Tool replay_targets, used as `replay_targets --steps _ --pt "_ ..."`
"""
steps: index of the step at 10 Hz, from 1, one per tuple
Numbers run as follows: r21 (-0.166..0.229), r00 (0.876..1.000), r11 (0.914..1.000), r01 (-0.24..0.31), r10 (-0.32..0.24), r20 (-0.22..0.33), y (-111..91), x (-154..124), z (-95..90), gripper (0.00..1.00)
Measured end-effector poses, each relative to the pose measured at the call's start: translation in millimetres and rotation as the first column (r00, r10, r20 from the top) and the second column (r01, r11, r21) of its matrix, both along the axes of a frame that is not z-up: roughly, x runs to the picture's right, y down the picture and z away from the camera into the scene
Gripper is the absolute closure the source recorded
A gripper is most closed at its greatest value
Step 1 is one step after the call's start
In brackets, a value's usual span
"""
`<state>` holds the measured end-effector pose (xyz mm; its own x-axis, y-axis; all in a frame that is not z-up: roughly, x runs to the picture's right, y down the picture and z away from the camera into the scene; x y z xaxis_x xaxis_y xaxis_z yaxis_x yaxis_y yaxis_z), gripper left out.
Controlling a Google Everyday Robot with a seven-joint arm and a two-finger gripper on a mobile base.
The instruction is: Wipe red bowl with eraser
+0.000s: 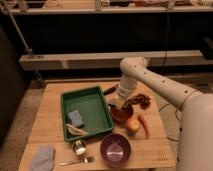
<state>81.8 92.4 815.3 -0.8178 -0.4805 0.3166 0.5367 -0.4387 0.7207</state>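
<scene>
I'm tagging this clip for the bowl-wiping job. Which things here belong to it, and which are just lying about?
Belongs to the job:
red bowl
gripper, down at the bowl's left rim
eraser: cannot make it out for sure

Lying about:
green tray
blue block in the tray
purple bowl
carrot
spoon
grey cloth

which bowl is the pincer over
The red bowl, right beside the green tray; the pincer hangs at its rim. The purple bowl sits apart, nearer the table's front edge.

White rounded arm segs, smooth shell, pincer point(115, 102) over red bowl point(121, 114)
</scene>
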Motion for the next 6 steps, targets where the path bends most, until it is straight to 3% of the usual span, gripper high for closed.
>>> replay_targets --steps 6 --pt "-0.017 1.000 0.9996 0.024 -0.023 0.016 20.2 9.6 -13.4 0.80"
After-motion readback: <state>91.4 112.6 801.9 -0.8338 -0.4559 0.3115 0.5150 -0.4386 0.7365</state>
